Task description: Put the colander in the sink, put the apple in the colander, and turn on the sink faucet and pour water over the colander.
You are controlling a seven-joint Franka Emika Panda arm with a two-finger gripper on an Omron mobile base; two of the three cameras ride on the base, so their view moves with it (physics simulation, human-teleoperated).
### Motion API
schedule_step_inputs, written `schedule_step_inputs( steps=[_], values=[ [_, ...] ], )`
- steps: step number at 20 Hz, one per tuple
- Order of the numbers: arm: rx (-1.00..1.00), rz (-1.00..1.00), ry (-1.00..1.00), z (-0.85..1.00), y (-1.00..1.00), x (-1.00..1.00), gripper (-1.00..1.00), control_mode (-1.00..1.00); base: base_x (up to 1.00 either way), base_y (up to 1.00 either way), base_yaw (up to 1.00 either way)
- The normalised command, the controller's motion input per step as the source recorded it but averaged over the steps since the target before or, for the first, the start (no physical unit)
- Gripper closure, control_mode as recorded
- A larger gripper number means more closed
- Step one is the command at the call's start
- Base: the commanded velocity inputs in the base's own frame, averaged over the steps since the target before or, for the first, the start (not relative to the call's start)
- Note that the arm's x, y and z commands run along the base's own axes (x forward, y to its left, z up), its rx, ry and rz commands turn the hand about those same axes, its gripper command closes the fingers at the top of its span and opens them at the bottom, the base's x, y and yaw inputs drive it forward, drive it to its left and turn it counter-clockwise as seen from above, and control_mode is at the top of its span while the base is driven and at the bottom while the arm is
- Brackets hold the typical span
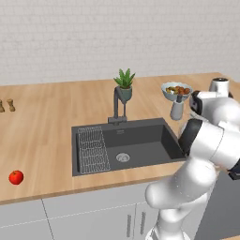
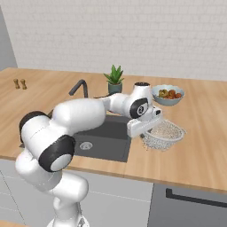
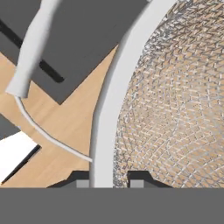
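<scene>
Now, end effector [image 3: 108, 183] fingers straddling colander [image 3: 175, 105] rim, counter right of sink [image 2: 104, 142].

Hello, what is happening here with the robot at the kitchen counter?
The robot's gripper has its fingers on either side of the rim of the colander, which sits on the counter to the right of the sink. Whether it grips yet is unclear. The sink holds just a wire rack. The apple lies on the counter far to the left. No water runs from the faucet.
</scene>
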Motion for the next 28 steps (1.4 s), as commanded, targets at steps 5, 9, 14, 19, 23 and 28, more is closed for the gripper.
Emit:
schedule_step_inputs(
  steps=[5, 9, 14, 19, 23, 28],
  values=[
    [0.07, 0.35, 0.04, 0.27, 0.48, -0.52, 1.00, -1.00, 0.00, 0.00, 0.00],
    [0.10, 0.46, 0.00, 0.08, 0.54, -0.46, 1.00, -1.00, 0.00, 0.00, 0.00],
    [0.08, 0.60, 0.00, -0.01, 0.60, -0.16, 1.00, -1.00, 0.00, 0.00, 0.00],
    [0.14, 0.69, -0.04, -0.06, 0.43, 0.23, 1.00, -1.00, 0.00, 0.00, 0.00],
    [0.16, 0.70, 0.00, 0.00, 0.35, 0.46, 1.00, -1.00, 0.00, 0.00, 0.00],
    [0.14, 0.64, -0.05, -0.01, 0.22, 0.45, 1.00, -1.00, 0.00, 0.00, 0.00]
  ],
)
